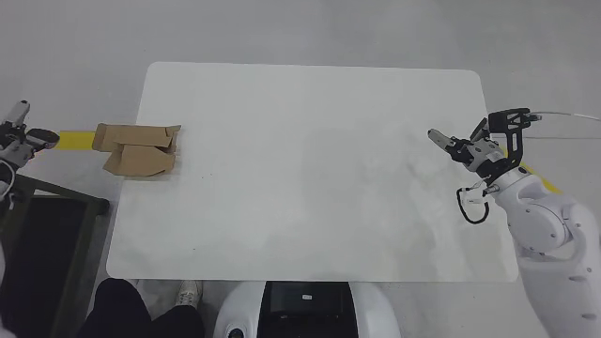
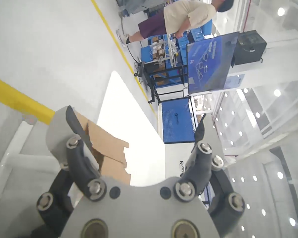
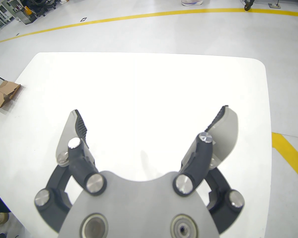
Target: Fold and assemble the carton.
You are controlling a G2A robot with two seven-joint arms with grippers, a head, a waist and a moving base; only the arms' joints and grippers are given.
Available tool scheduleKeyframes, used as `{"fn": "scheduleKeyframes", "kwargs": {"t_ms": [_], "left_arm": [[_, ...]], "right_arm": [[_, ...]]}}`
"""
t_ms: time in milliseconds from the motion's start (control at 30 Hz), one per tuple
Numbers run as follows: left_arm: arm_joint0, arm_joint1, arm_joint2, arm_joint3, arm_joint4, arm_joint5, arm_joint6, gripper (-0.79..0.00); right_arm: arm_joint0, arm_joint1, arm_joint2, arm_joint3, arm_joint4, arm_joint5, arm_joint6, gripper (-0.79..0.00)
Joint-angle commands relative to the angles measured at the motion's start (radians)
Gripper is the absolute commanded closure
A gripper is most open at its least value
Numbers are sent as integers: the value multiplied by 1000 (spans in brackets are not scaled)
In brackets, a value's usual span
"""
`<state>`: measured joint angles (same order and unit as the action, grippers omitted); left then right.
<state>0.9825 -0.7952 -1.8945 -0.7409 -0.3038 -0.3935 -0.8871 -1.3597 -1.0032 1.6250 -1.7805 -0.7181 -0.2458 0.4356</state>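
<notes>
The white table [image 1: 310,178] holds the brown carton [image 1: 141,148] at its left edge, partly overhanging and seemingly still unfolded. The task looks barely begun, so next an arm must reach and grip it. The left gripper [image 2: 134,120] is open just beside it, and the right gripper [image 3: 150,112] is open well apart. The top view gives the overhang, the left wrist view the flaps.

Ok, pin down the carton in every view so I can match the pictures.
Top view: carton lies at the table's left edge, overhanging it.
Left wrist view: carton just beyond the open left gripper.
Right wrist view: carton at the table's left edge, across from the right gripper.
Shared landmark: the white table.
</notes>
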Motion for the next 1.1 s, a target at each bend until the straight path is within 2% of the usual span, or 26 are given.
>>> {"fn": "scheduleKeyframes", "kwargs": {"t_ms": [0, 167, 300, 400, 667, 1067], "left_arm": [[-16, 6, -1, 36, 28, -15, 15, -785], [-48, 17, 40, 110, 190, -69, 106, -785], [-79, 5, 99, 176, 248, -103, 141, -785], [-98, -7, 141, 225, 269, -129, 133, -785], [-152, -42, 215, 340, 259, -106, 112, -785], [-189, -71, 258, 373, 203, -142, 23, -785]], "right_arm": [[0, 0, 0, 0, 0, 0, 0, -785], [0, 0, 0, 0, 0, 0, 0, -785], [0, 0, 0, 0, 0, 0, 0, -785], [0, 0, 0, 0, 0, 0, 0, -785], [0, 0, 0, 0, 0, 0, 0, -785], [0, 0, 0, 0, 0, 0, 0, -785]]}}
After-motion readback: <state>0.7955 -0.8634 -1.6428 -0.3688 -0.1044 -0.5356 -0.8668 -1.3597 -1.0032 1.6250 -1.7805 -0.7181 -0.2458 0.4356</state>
